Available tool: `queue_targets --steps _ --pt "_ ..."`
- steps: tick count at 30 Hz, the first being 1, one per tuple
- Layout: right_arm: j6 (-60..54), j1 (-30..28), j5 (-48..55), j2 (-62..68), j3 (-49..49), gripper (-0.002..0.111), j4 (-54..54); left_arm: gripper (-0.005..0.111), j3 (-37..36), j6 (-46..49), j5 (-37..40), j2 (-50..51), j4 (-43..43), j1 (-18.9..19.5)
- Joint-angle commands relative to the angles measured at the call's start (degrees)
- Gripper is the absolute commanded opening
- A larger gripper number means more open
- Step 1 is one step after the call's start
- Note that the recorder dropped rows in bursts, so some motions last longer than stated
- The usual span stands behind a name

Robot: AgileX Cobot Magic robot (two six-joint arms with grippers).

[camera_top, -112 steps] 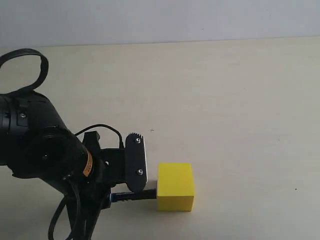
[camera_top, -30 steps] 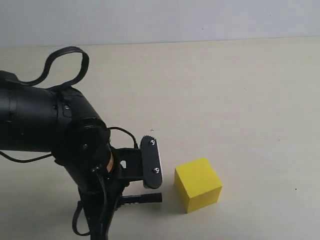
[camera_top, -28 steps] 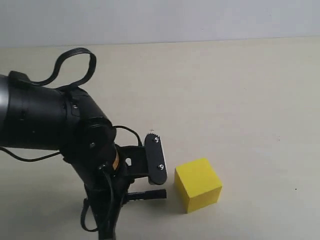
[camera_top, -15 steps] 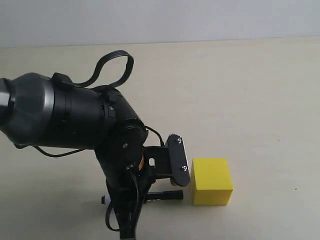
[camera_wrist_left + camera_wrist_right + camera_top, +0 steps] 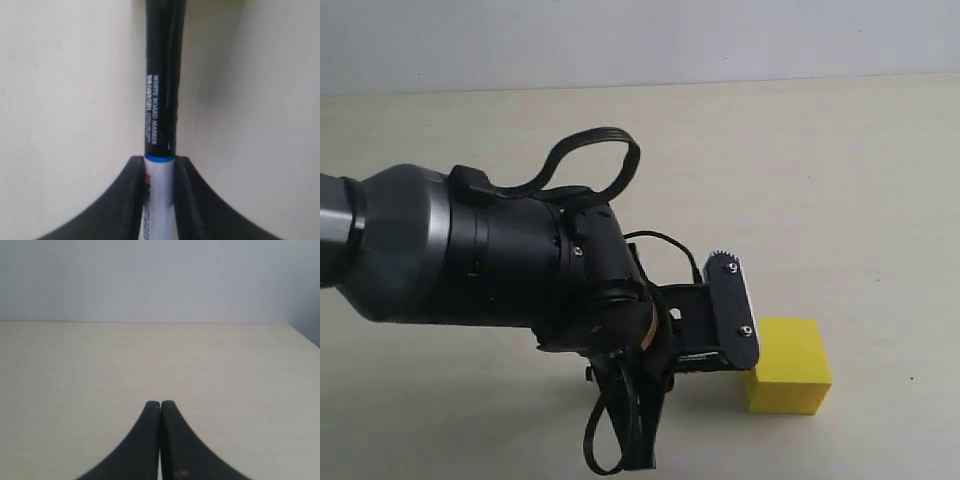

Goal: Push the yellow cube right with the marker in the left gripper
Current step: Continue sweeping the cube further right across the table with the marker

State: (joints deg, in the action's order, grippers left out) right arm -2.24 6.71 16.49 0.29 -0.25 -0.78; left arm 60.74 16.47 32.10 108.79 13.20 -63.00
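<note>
The yellow cube (image 5: 790, 365) rests on the table at the lower right of the exterior view. My left gripper (image 5: 732, 342) sits a short way left of the cube, one finger plate (image 5: 734, 308) showing its silver screws. It is shut on the marker (image 5: 161, 90): the white barrel sits clamped between the fingers (image 5: 131, 200) and the long black cap sticks out ahead. In the exterior view the marker is almost wholly hidden behind the finger plate. My right gripper (image 5: 160, 404) is shut with nothing in it, and the exterior view does not show it.
The bulky black left arm (image 5: 490, 260) with its looping cable (image 5: 595, 150) covers the left and middle of the beige table (image 5: 820, 180). A pale wall (image 5: 640, 40) bounds the table's far edge. The right wrist view shows bare table (image 5: 160, 355) and wall.
The left arm has swept to the right with the marker. The yellow cube has slid to the right, turning slightly on the way and ending square again.
</note>
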Motion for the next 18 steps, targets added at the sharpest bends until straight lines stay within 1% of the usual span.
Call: queue_targets --steps 1,3,5,9,13,16,18 --pt "-0.05 -0.35 -0.33 -0.29 0.25 0.0 -0.35 0.0 0.85 -1.62 3.48 -0.13 1.3 0.07" --pt "-0.05 -0.35 -0.33 -0.29 0.25 0.0 -0.35 0.0 0.74 -2.8 6.23 -0.13 1.19 1.1" --pt "-0.05 -0.35 -0.33 -0.29 0.25 0.0 -0.35 0.0 0.74 -3.17 6.24 -0.13 1.19 1.22" --pt "-0.05 -0.35 -0.33 -0.29 0.25 0.0 -0.35 0.0 0.74 -2.73 1.9 -0.13 -0.3 -0.31" --pt "-0.05 -0.35 -0.33 -0.29 0.25 0.0 -0.35 0.0 3.11 -2.01 -1.48 -0.13 -1.15 -2.17" --pt "-0.05 -0.35 -0.33 -0.29 0.25 0.0 -0.35 0.0 5.97 -2.01 0.46 -0.13 -3.63 -2.16" --pt "-0.05 -0.35 -0.33 -0.29 0.25 0.0 -0.35 0.0 6.61 -2.01 2.85 -0.13 -3.52 -2.16"
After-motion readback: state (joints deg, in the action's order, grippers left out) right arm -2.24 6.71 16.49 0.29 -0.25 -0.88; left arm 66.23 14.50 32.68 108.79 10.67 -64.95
